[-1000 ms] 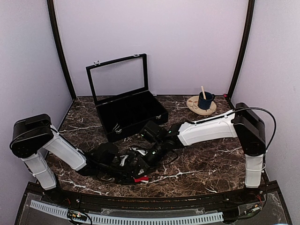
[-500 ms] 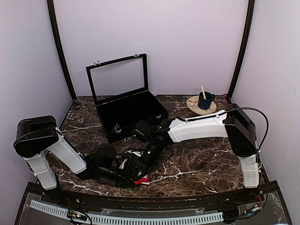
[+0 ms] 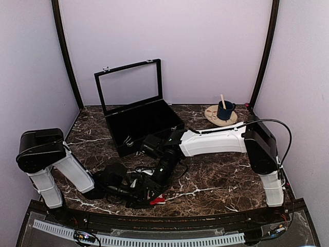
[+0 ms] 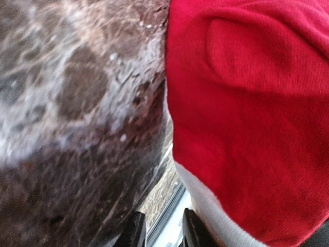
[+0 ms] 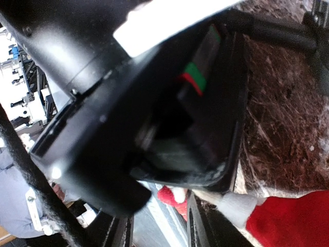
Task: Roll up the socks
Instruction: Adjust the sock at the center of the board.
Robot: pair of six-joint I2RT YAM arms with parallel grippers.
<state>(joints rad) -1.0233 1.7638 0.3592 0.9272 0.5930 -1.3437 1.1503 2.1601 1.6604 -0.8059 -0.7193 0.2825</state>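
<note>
Two robot arms reach inward and meet low over the near middle of a brown marble table (image 3: 231,175). From above, only a small red scrap of the socks (image 3: 157,199) shows beneath them, close to the table's near edge, so their direction cannot be read in that view. Seen from the left wrist, the socks fill the right half of the picture as broad red fabric lying on the marble. Their long axis runs from the top down toward the lower right, with the white band (image 4: 211,218) at the lower end. The left gripper (image 4: 163,229) has its fingers (image 4: 134,232) apart; the gap between them shows only the table edge, and the band lies against the right-hand finger. Seen from the right wrist, the right gripper (image 5: 157,226) also stands with its fingers apart, a small red and white bit of fabric visible beyond the gap. More red fabric lies at lower right, its white end pointing left toward that gripper. The left arm's black wrist (image 5: 154,118) fills the middle of this view. Well behind the arms, an open black case (image 3: 141,126) stands far left with its lid upright, and a blue mug (image 3: 225,109) holding a stick (image 3: 223,100) sits on a round wooden coaster (image 3: 212,116) far right
</note>
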